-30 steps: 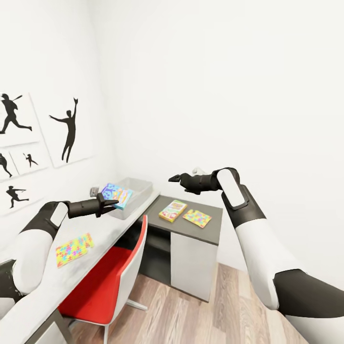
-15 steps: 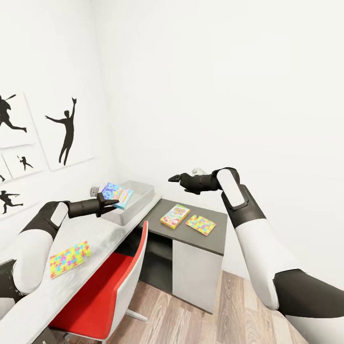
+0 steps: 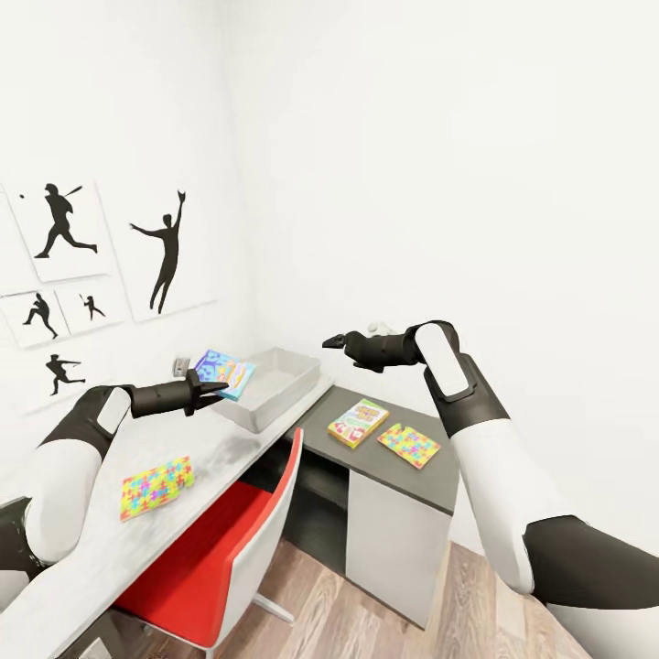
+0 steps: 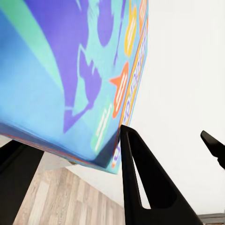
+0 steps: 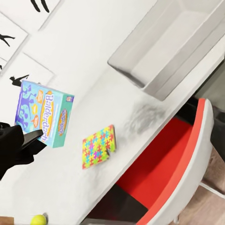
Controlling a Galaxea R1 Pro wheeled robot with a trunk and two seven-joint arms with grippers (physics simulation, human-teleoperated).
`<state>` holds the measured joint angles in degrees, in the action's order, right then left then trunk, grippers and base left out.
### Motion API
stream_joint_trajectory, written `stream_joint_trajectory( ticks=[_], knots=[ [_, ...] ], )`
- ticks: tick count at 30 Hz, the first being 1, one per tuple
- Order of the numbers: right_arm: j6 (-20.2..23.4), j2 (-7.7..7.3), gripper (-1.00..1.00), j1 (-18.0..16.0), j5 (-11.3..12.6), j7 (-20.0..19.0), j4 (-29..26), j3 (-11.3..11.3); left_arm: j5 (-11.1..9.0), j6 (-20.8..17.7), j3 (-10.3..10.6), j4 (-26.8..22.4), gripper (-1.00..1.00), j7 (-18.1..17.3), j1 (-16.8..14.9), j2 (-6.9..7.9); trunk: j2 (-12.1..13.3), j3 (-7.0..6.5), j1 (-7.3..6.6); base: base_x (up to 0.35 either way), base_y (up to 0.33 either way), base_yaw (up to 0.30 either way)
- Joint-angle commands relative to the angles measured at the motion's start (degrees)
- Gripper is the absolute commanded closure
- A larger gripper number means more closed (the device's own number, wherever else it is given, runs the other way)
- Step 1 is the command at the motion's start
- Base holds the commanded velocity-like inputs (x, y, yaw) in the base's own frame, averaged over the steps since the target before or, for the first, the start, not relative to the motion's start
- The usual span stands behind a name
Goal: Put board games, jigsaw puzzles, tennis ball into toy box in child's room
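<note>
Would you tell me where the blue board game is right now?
In the head view, the blue board game is held in the left gripper, above the table, just short of the toy box.

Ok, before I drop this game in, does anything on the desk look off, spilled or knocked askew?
Nothing stands out. The left claw grips the blue board game, held in the air short of the empty toy box. One jigsaw puzzle lies flat on the table; another game and puzzle lie flat on the side unit.

Red/white chair [image 3: 240,540], 5 silhouette pics [image 3: 165,252] on wall, wood floor [image 3: 366,622].
</note>
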<state>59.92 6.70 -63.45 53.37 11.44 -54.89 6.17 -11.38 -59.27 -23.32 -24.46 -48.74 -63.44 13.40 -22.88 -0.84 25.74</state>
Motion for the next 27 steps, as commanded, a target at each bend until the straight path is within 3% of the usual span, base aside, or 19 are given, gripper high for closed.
stream_joint_trajectory(
  ticks=[1,27],
  knots=[
    [0.08,-0.02,-1.0,-0.01,0.6,0.6,-0.05,0.03,0.4,-0.15,-0.28,0.02,1.0,-0.23,-0.04,-0.04,-0.04,0.0,0.04,0.161,-0.24,0.275],
    [0.08,-0.16,-1.0,-0.01,0.96,0.54,-0.05,-0.18,0.4,-0.17,-0.53,0.02,1.0,-0.29,-0.02,-0.24,-0.04,-0.65,0.04,0.184,-0.062,0.264]
  ],
)
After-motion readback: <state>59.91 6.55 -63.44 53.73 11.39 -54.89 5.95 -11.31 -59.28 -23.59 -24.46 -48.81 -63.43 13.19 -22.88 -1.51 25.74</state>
